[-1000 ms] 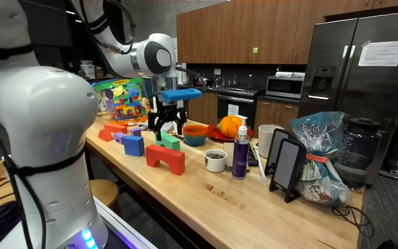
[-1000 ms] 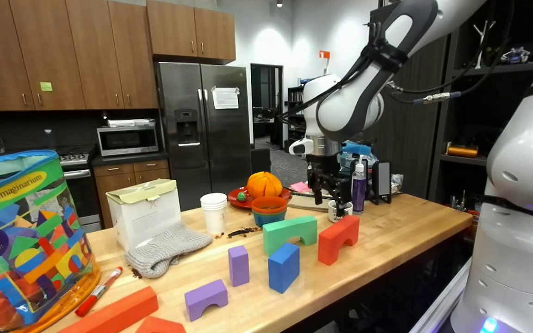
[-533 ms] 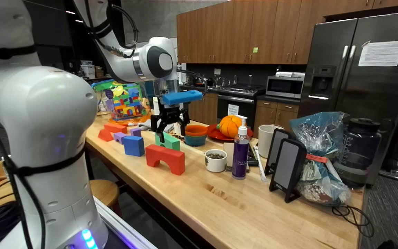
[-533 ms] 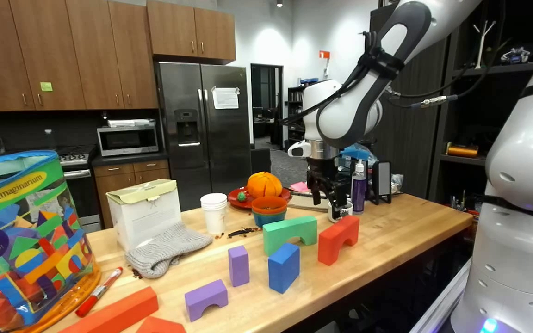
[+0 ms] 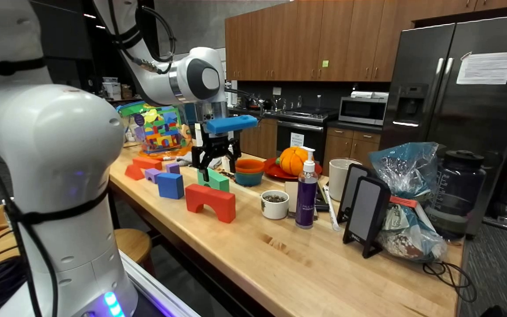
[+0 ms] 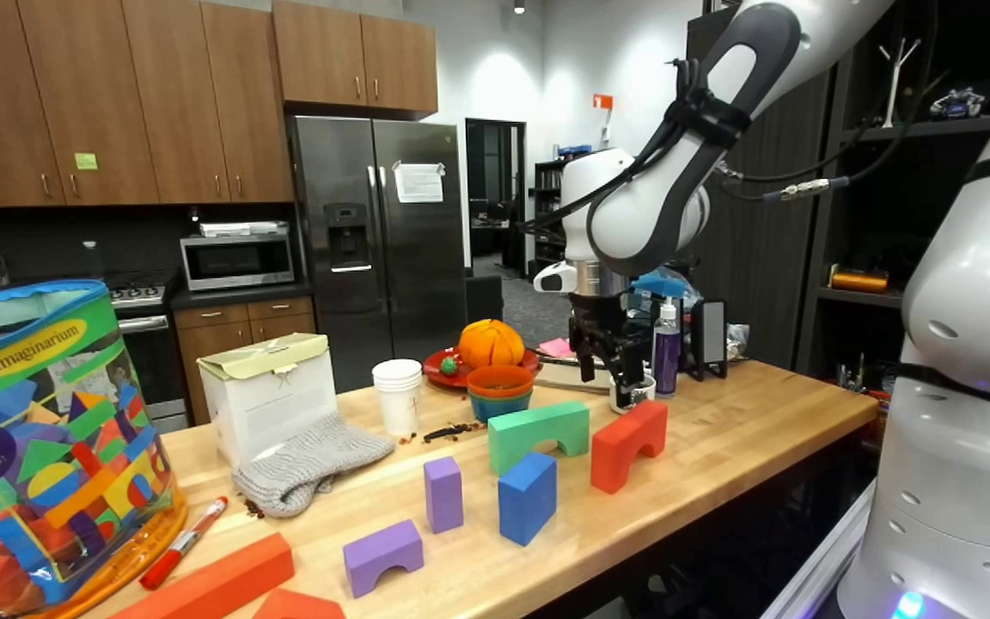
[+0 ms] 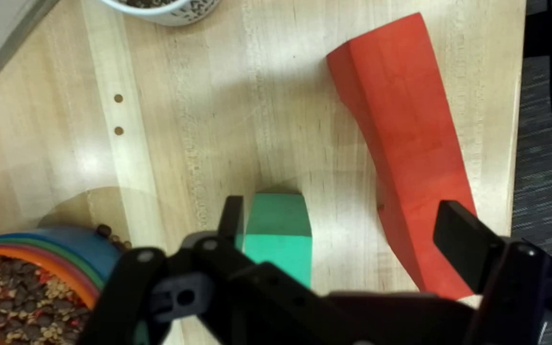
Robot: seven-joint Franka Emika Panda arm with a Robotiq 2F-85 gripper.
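The claw [image 7: 348, 232] hangs over one end of the green block [image 7: 278, 256], spread wide apart. In the wrist view, the green block shows below the claw, between its two sides. The red block [image 7: 410, 124] stands near the green block. Also near it, stacked bowls [image 6: 500, 397] hold brown, tan and red bits [image 7: 29, 302]. Farther from it, a white cup [image 5: 274, 210] holds dark bits [image 5: 275, 199]. Even farther from it, a bottle [image 5: 306, 193] holds purple stuff [image 5: 305, 215].

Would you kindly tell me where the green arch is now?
In the wrist view, the green arch stands just below centre, left of the red arch.
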